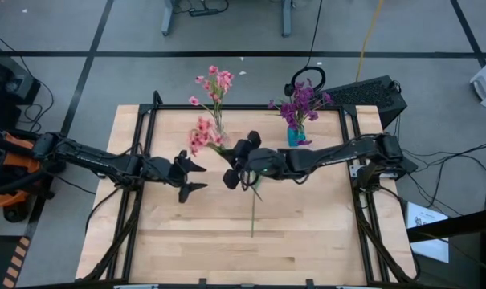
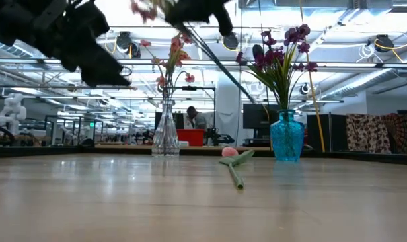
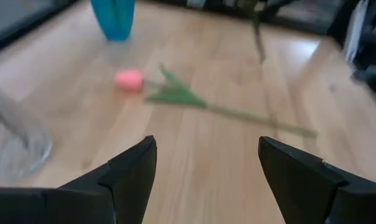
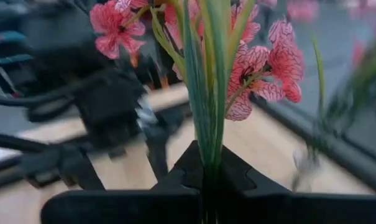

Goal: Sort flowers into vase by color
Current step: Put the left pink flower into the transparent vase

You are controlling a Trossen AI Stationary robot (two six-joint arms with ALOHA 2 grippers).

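Note:
My right gripper (image 1: 231, 175) is shut on a pink-blossomed spray (image 1: 200, 137), held high over the table's middle. A pink tulip (image 2: 231, 153) lies flat on the table below it, its stem (image 1: 252, 215) pointing toward the near edge. A clear vase (image 2: 165, 138) with pink flowers (image 1: 215, 83) stands at the far middle. A blue vase (image 2: 286, 138) with purple flowers (image 1: 300, 103) stands to its right. My left gripper (image 1: 196, 178) hovers open just left of the right one, with nothing between its fingers (image 3: 133, 177). My right gripper pinches the spray's bunched green stems (image 4: 210, 155) between its two fingers, below the blossoms (image 4: 265, 68). The fingers come roughly level from the table's right and lie across the stems. The spray is lifted clear, its lower stem (image 2: 227, 70) slanting down below the gripper.
Black rails (image 1: 146, 144) frame the wooden table's left, far and right sides. A dark keyboard (image 1: 371, 92) and headphones (image 1: 308, 79) lie beyond the far right corner. Bare wood (image 1: 307, 233) stretches toward the near edge.

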